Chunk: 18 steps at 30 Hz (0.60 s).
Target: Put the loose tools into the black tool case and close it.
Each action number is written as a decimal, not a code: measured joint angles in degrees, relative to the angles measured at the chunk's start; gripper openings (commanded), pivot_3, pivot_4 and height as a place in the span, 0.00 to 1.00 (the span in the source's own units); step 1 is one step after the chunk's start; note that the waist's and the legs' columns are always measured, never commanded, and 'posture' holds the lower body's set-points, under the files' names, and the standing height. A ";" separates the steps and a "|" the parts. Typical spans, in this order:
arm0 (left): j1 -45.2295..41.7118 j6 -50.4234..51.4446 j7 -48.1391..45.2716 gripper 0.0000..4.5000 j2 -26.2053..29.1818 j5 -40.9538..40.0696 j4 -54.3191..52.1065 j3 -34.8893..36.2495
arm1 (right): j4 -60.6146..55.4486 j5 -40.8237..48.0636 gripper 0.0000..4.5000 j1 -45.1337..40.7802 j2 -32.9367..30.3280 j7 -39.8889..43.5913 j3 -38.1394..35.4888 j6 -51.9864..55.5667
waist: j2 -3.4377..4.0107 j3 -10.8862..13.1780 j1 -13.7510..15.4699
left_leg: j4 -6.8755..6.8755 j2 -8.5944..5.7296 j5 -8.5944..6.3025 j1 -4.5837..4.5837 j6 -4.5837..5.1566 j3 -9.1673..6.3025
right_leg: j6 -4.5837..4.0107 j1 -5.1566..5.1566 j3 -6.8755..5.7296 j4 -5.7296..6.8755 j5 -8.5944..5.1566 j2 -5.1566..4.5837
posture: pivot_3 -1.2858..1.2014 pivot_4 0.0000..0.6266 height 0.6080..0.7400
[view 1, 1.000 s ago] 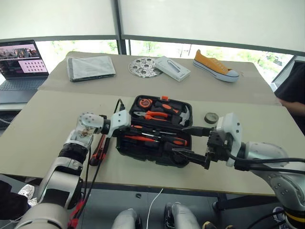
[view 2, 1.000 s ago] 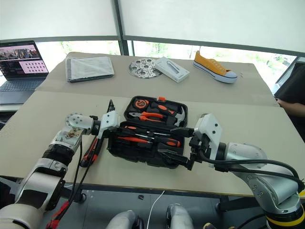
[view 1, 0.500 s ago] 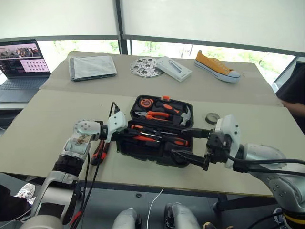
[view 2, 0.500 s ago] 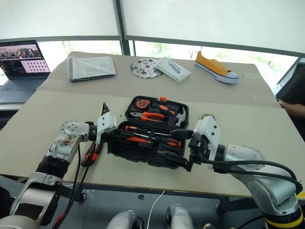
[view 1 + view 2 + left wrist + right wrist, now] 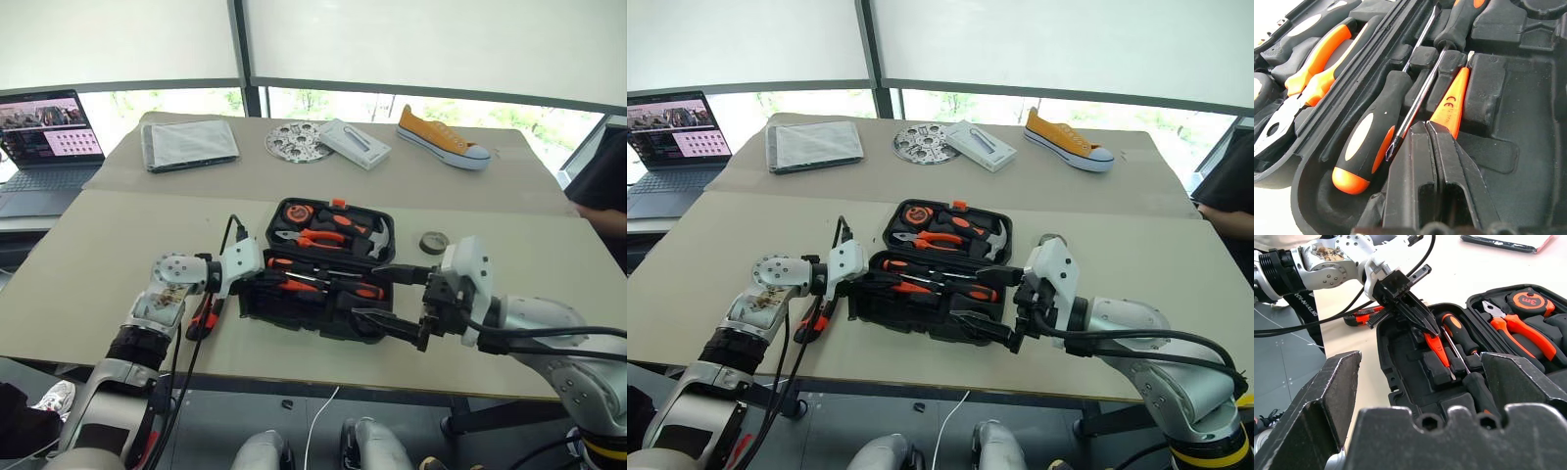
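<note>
The black tool case [image 5: 299,315] lies open at the table's middle. Two black-and-orange screwdrivers [image 5: 1369,142] [image 5: 1459,19] and the slim orange tester screwdriver [image 5: 1452,103] rest in its near half. My left gripper [image 5: 1426,125] is shut with nothing between its fingers, and its tip rests at the tester's near end at the case's left end [image 5: 1425,325]. The utility knife [image 5: 203,315] lies on the table left of the case, under my left arm. The small tape roll [image 5: 434,241] sits on the table right of the case. My right gripper [image 5: 389,297] hovers open over the case's near right corner.
Pliers [image 5: 318,237], a hammer [image 5: 377,235] and a tape measure [image 5: 297,211] fill the lid half. At the back stand a laptop [image 5: 44,137], a grey folded cloth [image 5: 189,142], a metal disc [image 5: 297,139], a white box [image 5: 354,141] and a shoe [image 5: 441,137]. A person [image 5: 602,186] sits at the right edge.
My left forearm has sunk a little toward the table while its shut gripper stays at the case's left end. The right gripper has not moved.
</note>
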 measured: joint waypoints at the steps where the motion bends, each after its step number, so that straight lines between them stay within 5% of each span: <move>1: 0.02 0.03 0.01 0.02 0.00 0.00 -0.02 0.00 | 0.01 -0.02 1.00 -0.12 0.00 0.13 0.13 0.00 | 0.00 0.00 0.00 | 0.00 0.00 0.00 0.00 0.00 0.00 | 0.00 0.00 0.01 0.00 0.00 0.00 | 0.52 0.24 0.94; 10: 2.58 1.64 1.64 0.02 1.52 -0.32 -1.44 0.65 | 1.21 -2.32 1.00 -3.26 -0.83 2.83 1.61 -0.13 | 0.36 -0.26 -0.26 | -0.14 0.04 -0.01 0.17 0.02 0.08 | 0.21 0.01 0.07 0.00 -0.13 0.01 | 0.52 0.24 0.94; 13: 4.41 8.22 1.75 0.16 3.09 -3.01 -5.57 2.78 | 2.32 -2.79 1.00 -5.15 -0.80 4.06 2.80 -0.25 | 0.34 -0.25 -0.43 | -0.14 0.10 -0.01 0.11 0.02 0.08 | 0.22 -0.03 0.07 -0.02 -0.14 0.00 | 0.52 0.24 0.94; 18: 11.81 27.92 3.32 0.56 10.11 -13.90 -22.62 12.81 | 5.56 -4.24 1.00 -8.16 0.27 7.09 5.74 -1.18 | 0.10 -0.08 -1.00 | -0.13 0.14 -0.01 -0.18 0.01 -0.02 | -0.12 -0.20 0.07 -0.08 0.05 -0.02 | 0.52 0.24 0.94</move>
